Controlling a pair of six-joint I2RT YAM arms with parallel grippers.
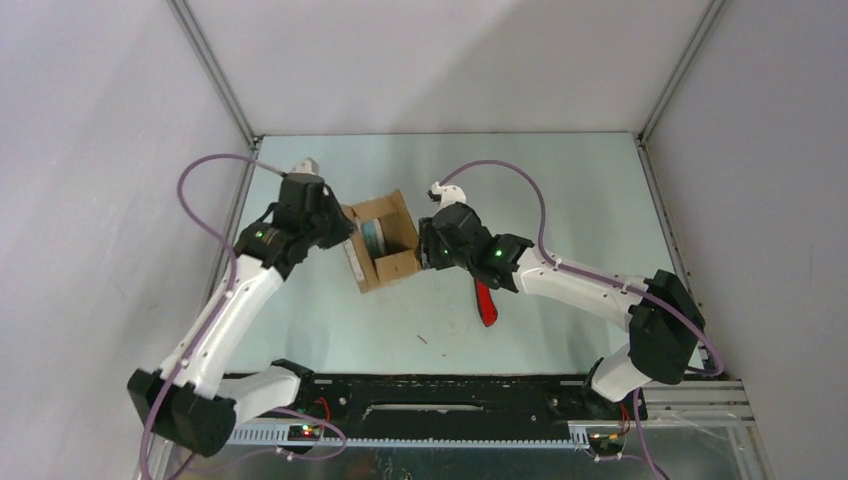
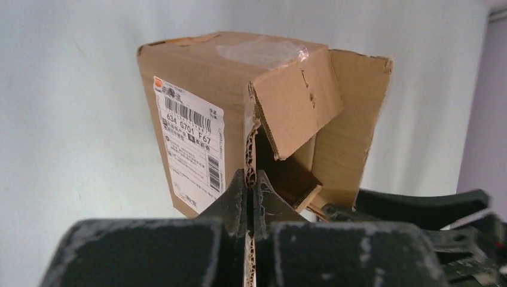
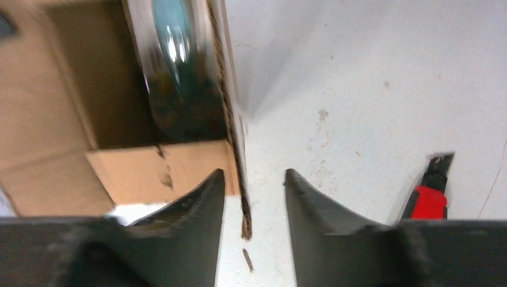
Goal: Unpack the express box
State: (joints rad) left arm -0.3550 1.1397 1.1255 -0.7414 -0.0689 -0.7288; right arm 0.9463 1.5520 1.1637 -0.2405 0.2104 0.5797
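Observation:
The express box (image 1: 385, 240) is a brown carton standing open on the table between the two arms. It holds a round teal, shiny item (image 1: 372, 238). My left gripper (image 1: 345, 238) is shut on the corrugated edge of the box's left wall (image 2: 251, 173); a white shipping label (image 2: 191, 149) faces that camera. My right gripper (image 1: 426, 248) is at the box's right side. In the right wrist view it (image 3: 252, 179) is open, and the edge of the box's wall (image 3: 238, 179) stands between the fingers, close to the left one. The teal item (image 3: 173, 72) shows inside the box.
A red-handled knife (image 1: 486, 303) lies on the table just right of and nearer than the box, beside the right arm; it also shows in the right wrist view (image 3: 429, 200). Grey walls enclose the table on the left, back and right.

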